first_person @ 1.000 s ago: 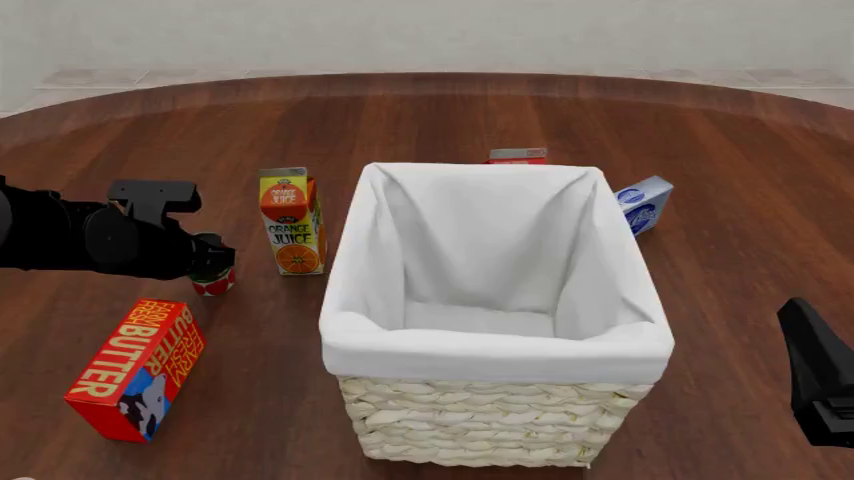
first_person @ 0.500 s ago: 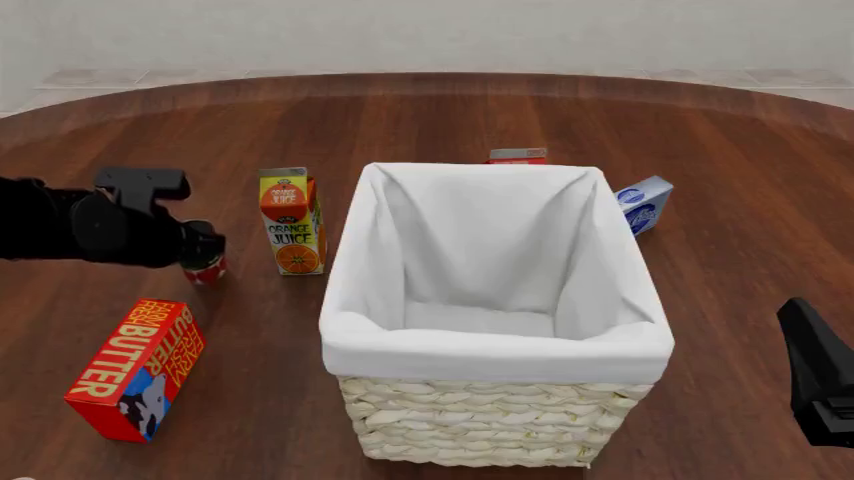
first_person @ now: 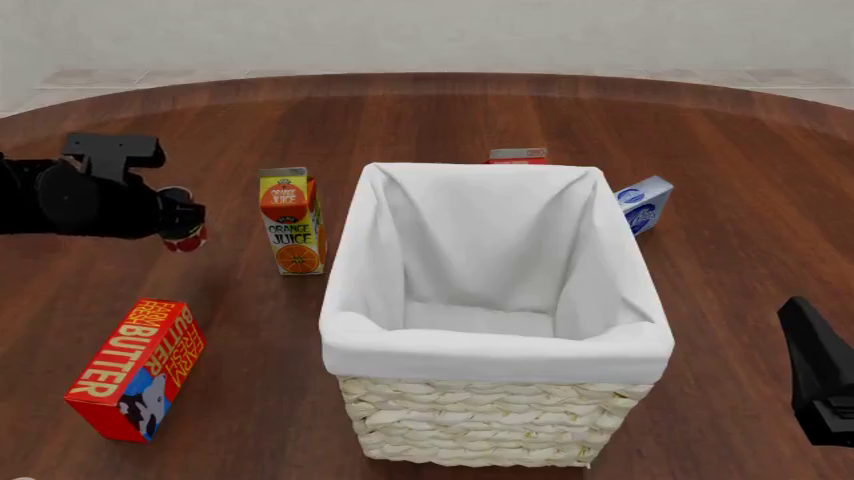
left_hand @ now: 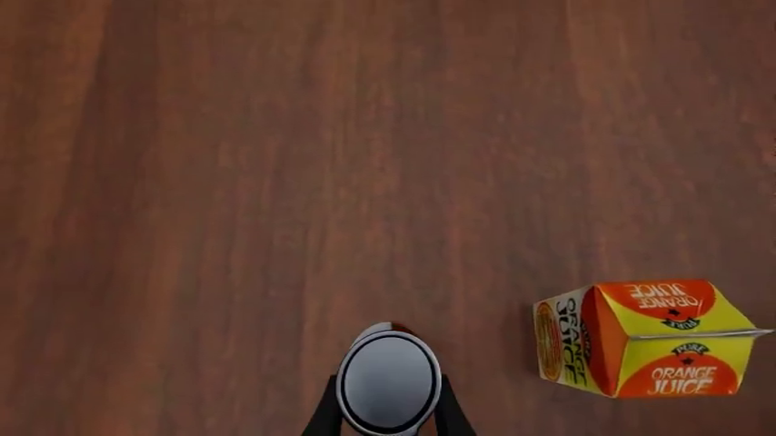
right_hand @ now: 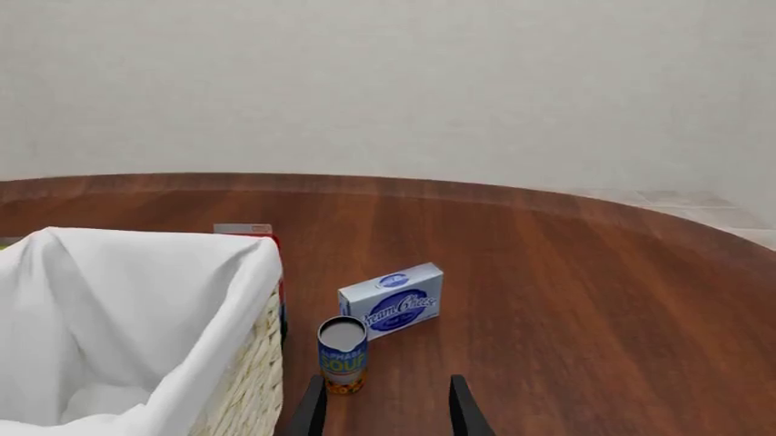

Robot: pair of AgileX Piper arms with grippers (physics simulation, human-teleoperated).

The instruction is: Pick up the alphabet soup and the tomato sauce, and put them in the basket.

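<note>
The left gripper (left_hand: pixel 388 420) has its jaws closed tight on the tomato sauce (left_hand: pixel 388 381) — lifted off the table, left of the basket (first_person: pixel 494 420), so it can be carried over. The right gripper (right_hand: pixel 385 409) has its jaws spread apart, holding nothing. Farther back, the alphabet soup (right_hand: pixel 342 354) stands just right of the basket.

dark wooden table (first_person: pixel 441 110), plain pale wall (right_hand: pixel 388 82)
</note>
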